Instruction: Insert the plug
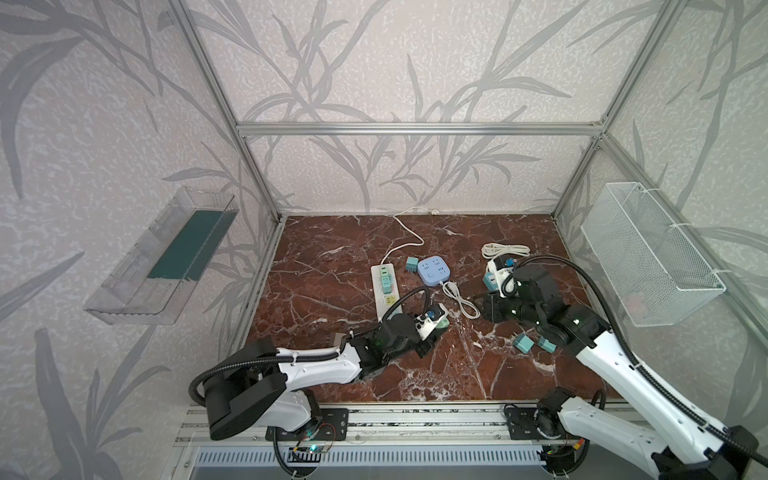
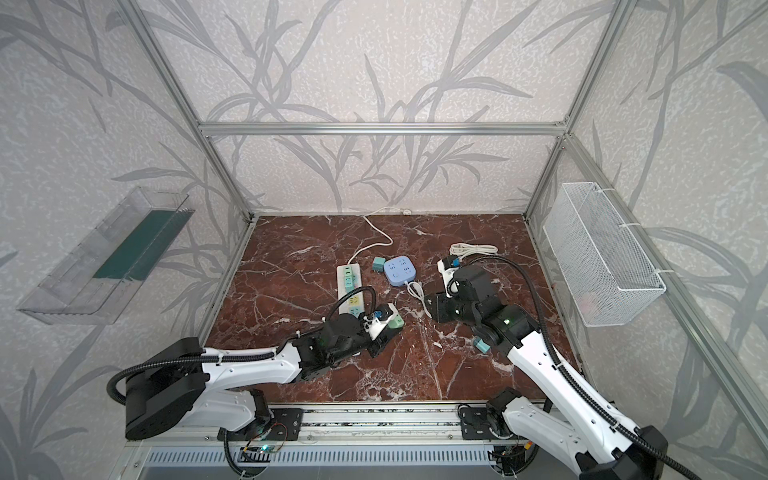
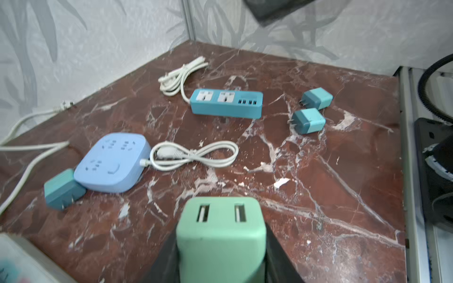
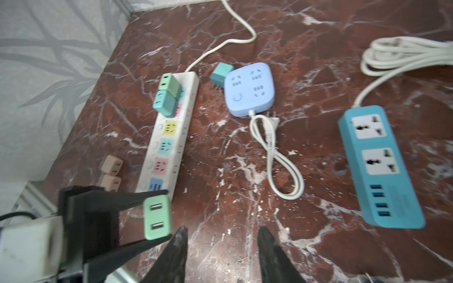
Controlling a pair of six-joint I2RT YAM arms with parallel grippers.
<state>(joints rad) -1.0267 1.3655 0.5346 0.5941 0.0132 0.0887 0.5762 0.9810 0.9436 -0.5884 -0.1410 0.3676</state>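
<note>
My left gripper point(image 3: 221, 232) is shut on a mint-green plug point(image 3: 220, 245) with two USB slots, held well above the marble near the front end of the white power strip point(image 1: 384, 291). The right wrist view shows that plug point(image 4: 157, 216) pinched between the left gripper's black fingers point(image 4: 117, 201). Two more plugs point(image 4: 166, 94) sit in the white strip's point(image 4: 171, 137) far sockets. My right gripper point(image 4: 221, 242) stands open over bare marble with nothing between its jaws, right of the held plug point(image 1: 441, 323).
A blue square power strip point(image 1: 434, 271) with a coiled cord lies mid-table, a teal plug point(image 1: 412, 264) beside it. A teal power strip point(image 4: 380, 166) lies to the right. Two loose teal plugs point(image 3: 316, 98) lie near the right arm. Two beige plugs point(image 4: 111, 171) sit left of the white strip.
</note>
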